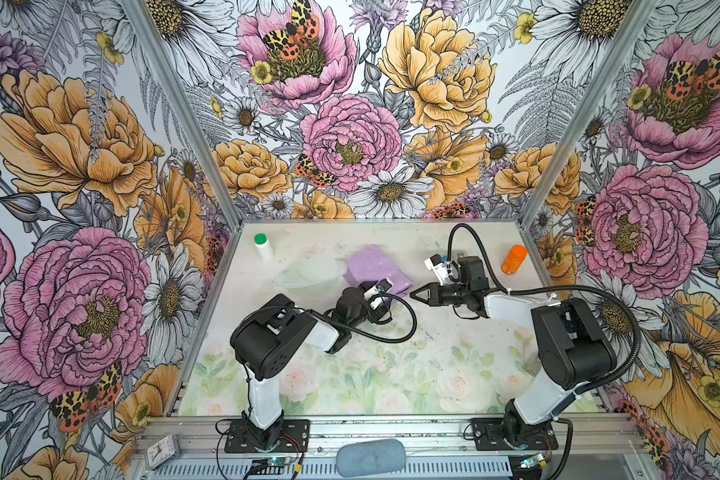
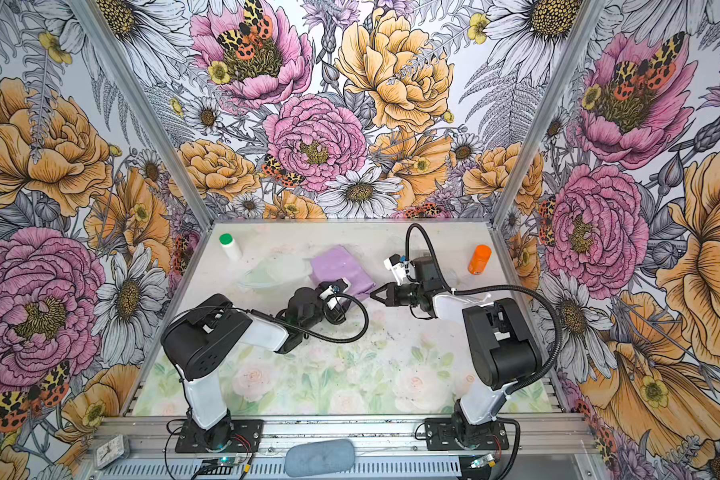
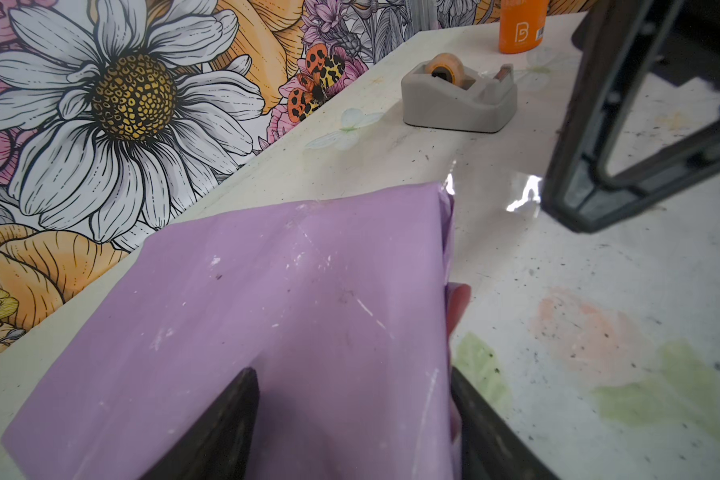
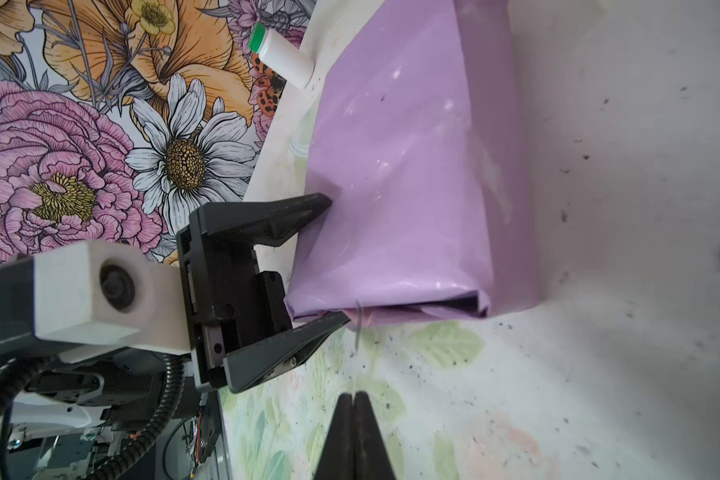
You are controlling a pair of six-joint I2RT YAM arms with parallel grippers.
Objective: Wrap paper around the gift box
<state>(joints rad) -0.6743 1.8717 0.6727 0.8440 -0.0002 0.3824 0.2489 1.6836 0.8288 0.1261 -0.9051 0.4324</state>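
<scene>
The lilac paper (image 1: 375,266) (image 2: 337,266) is folded around the gift box, which is hidden beneath it, at the back middle of the table. My left gripper (image 4: 335,262) (image 3: 354,374) grips the near corner of this parcel. One of its fingers (image 4: 308,208) presses the paper's (image 4: 412,166) face and the other sits at the folded end. My right gripper (image 1: 414,294) (image 2: 373,294) (image 4: 352,394) is shut just right of the parcel. A thin strip of clear tape (image 3: 524,195) sticks out from its tips.
A grey tape dispenser (image 3: 458,99) and an orange bottle (image 1: 514,259) (image 2: 479,259) stand at the back right. At the back left is a white bottle with a green cap (image 1: 262,245) (image 4: 283,58). Crumpled clear plastic (image 1: 308,278) lies left of the parcel.
</scene>
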